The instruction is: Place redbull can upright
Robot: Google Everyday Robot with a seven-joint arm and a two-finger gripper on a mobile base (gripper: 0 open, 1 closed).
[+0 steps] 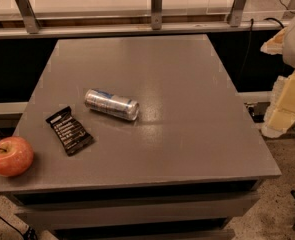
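Can: we see the can [111, 104] lying on its side on the counter [187, 79], left of the middle, about halfway between the back and front edges.
Can's lie: its length runs from back-left to front-right, and the shiny end faces the front-right corner. Blue marks show on the silver side.
Wrapper: a black wrapper [69, 130] lies flat just beside the can, towards the front-left corner. We see a thin strip of counter between the two, so they do not touch.
Apple: a red apple [10, 156] sits at the left edge near the front-left corner, well apart from the can and a little apart from the wrapper.
Gripper: we take the pale, blocky shape past the right edge of the counter to be the gripper [286, 104]. It is off the counter, well apart from the can, and holds nothing we can see. It is wide open.
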